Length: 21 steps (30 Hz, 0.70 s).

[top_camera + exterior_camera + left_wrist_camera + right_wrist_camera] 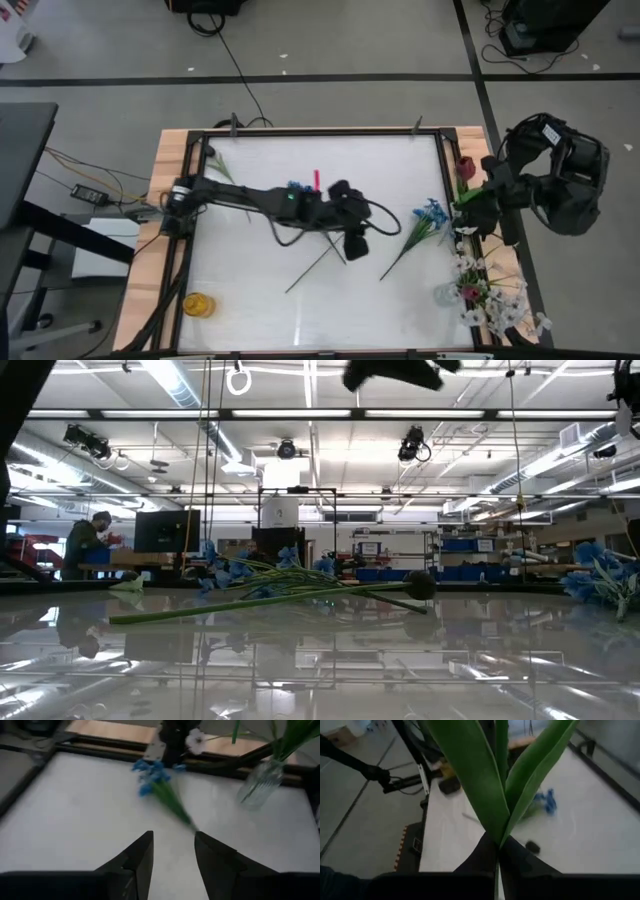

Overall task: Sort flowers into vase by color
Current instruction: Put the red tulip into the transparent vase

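High view: sorting is partly done, judging by how things lie. A clear glass vase (447, 295) at the near right corner of the surface (260, 300) already holds white sprays (497, 305), with at least one pink-red bloom low among them. Up the right edge from the vase, the right end effector (470, 203) is clamped on the stem of a dark red tulip (465, 166); the right wrist view confirms fingers pinched together on a stalk with two broad green leaves (485, 785). Just behind and slightly left of the vase, a blue-blossom sprig (428, 215) lies loose, stem trailing toward the near edge. Left end effector (356, 244) hangs farther left of that sprig; in the left wrist view its fingers (135, 862) stand apart with nothing between them, pointed at the blue sprig (152, 772). Other items left: a long bare-looking stem (312, 268) near the left end effector, more blue blossoms (297, 187) partly under the left arm, a green sprig (221, 166) toward the far left corner. A small yellow vessel (198, 305) sits at the near left corner, far across from the vase; it appears empty, contents uncertain. Hard to read: the count of flowers in the vase, what the pink upright mark (317, 180) by the left arm is, and whether a second vase stands behind the right arm. Low view shows a dark bud (421, 586) on a lying stem, but which stem in the high view it belongs to I cannot tell.
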Motion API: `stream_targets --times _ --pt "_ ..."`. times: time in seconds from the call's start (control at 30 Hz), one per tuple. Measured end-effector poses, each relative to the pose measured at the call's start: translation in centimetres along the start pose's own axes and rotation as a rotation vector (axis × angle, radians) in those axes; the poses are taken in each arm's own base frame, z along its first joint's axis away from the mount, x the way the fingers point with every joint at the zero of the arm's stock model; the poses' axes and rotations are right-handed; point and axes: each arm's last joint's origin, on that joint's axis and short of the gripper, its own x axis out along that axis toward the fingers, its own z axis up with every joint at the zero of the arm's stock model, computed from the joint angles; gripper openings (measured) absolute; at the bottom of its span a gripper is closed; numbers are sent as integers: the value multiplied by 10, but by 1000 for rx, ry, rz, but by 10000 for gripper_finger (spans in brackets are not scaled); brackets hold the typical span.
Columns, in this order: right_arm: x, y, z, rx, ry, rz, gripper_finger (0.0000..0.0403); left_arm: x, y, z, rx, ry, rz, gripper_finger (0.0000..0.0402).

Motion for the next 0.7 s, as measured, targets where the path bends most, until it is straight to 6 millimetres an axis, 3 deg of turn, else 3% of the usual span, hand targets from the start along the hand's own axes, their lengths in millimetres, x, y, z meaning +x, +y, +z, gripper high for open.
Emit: stream_targets --times 0.13,0.3,0.53,0.7 --pt "-5 -8 -1 11 107 71 12 -41 10 -5 -22 15 61 148" --pt "-10 -17 -3 8 222 155 12 -90 26 -34 -128 -9 146 148" --pt "-12 -17 -6 -12 331 216 12 -123 44 -80 -285 -151 102 148" --pt "-11 -16 1 -29 151 166 12 -139 53 -97 -305 -192 116 148"
